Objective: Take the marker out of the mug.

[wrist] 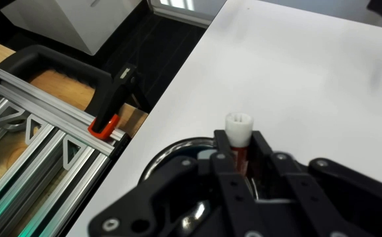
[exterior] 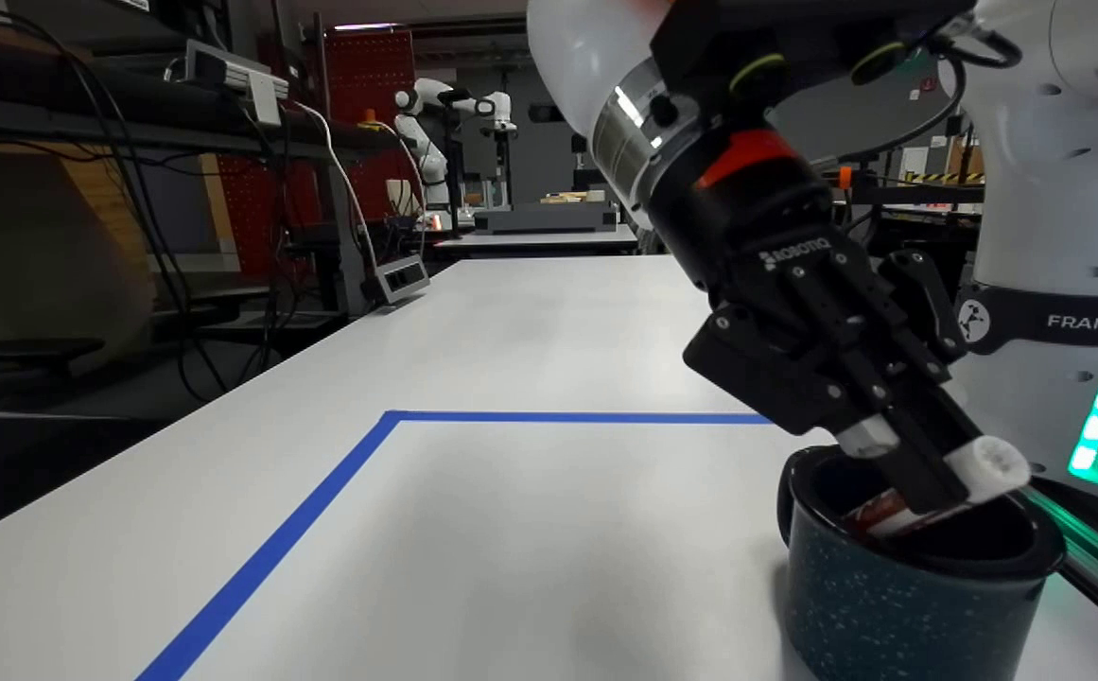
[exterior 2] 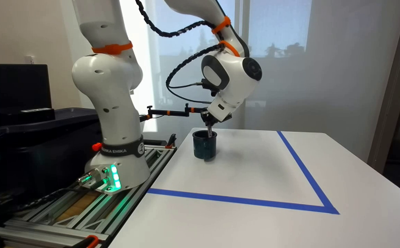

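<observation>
In an exterior view, the white table (exterior: 549, 549) spreads from the navy mug (exterior: 913, 605) toward a long edge, with blue tape (exterior: 393, 416) marking a corner; a power outlet box (exterior: 402, 279) sits at that edge, and the robot's base (exterior: 1012, 388) stands behind the mug. The gripper (exterior: 953, 478) slants down at the mug's mouth, fingers clamped around the marker (exterior: 991, 468), whose white end rises at the rim while its red body leans inside. ROBOTIQ reads on the gripper, FRANKA E on the base's band (exterior: 1059, 322). In an exterior view, the mug stands near the table edge that borders the metal rails (exterior 2: 123, 203), with broad surface on the side away from the base; a dark bin (exterior 2: 48, 158) and a black panel (exterior 2: 13, 79) with a glowing alien-head logo lie beyond the base, and EMIKA shows on its band. In the wrist view, the table edge runs diagonally between the mug and the rails, where a black clamp (wrist: 113, 97) with a red foot sits. Two fingertips (wrist: 223, 142) press the marker from both sides where white meets red.
</observation>
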You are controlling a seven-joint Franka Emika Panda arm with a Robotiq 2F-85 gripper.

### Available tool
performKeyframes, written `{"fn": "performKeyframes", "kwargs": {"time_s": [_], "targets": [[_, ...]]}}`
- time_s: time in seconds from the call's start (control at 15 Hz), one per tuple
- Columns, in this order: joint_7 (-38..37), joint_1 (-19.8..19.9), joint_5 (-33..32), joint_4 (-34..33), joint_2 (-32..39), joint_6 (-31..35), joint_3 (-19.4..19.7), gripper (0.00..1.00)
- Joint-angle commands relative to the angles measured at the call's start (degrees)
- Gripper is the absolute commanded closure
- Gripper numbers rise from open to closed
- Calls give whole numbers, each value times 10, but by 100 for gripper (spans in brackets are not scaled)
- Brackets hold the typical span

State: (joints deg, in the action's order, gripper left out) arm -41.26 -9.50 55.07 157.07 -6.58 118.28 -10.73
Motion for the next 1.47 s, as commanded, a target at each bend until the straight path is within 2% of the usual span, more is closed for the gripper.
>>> {"fn": "performKeyframes", "kwargs": {"time_s": [0.0,0.4,0.67,1.07,1.4], "targets": [[-7,10,25,13,-73,-43,13,95],[-18,44,72,12,-155,-114,47,95],[-60,88,62,10,-174,-83,54,95],[-82,134,25,3,-121,-49,58,95],[-95,127,6,7,-70,0,51,95]]}}
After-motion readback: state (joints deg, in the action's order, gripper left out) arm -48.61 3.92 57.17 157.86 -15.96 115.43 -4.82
